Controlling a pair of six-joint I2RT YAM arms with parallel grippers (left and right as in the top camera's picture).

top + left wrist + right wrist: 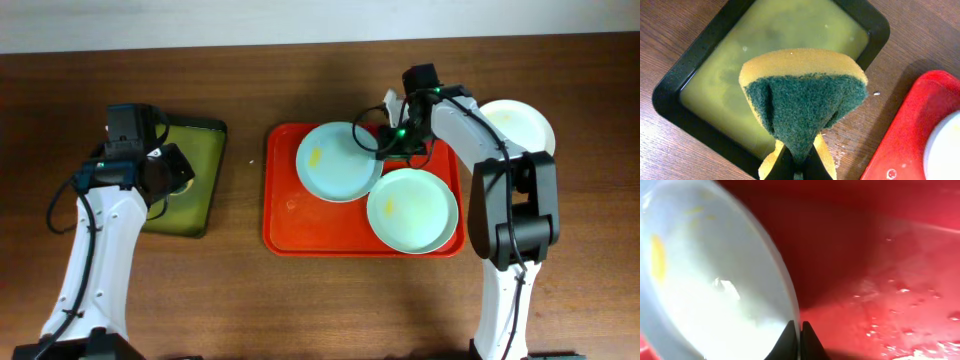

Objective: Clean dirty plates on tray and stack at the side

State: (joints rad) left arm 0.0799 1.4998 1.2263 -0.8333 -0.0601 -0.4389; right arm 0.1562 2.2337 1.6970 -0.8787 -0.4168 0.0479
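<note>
The left arm [98, 240] stretched forward, the left gripper [799, 161] pinched on a sponge [802, 97]. The right arm [512, 200] folded leftward, the right gripper [800, 331] clamped on a plate [715, 285] rim.

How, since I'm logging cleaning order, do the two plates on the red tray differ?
The pale blue plate is pinched at its rim by the right gripper; the mint plate lies free. In the overhead view, the blue one sits upper left on the red tray, the mint one lower right. Both are round, shallow, with a yellow smear.
</note>
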